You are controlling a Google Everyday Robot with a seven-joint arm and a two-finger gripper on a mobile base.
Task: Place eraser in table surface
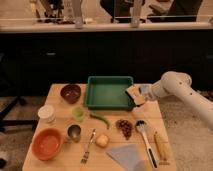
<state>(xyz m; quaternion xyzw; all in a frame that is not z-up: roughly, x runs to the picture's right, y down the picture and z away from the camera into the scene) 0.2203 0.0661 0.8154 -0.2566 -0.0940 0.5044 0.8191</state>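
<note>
1. One relation matters: my claw has the eraser pinched at its tip, hanging over the right rim of the tray, not yet over bare tabletop.
2. Its long axis looks tilted, running up-left to down-right, though I can't be sure.
3. My arm reaches in from the right, elbow high, wrist pointing left.
4. Open wood lies just right of the tray, beneath my wrist; I judge a short drop there suits.
</note>
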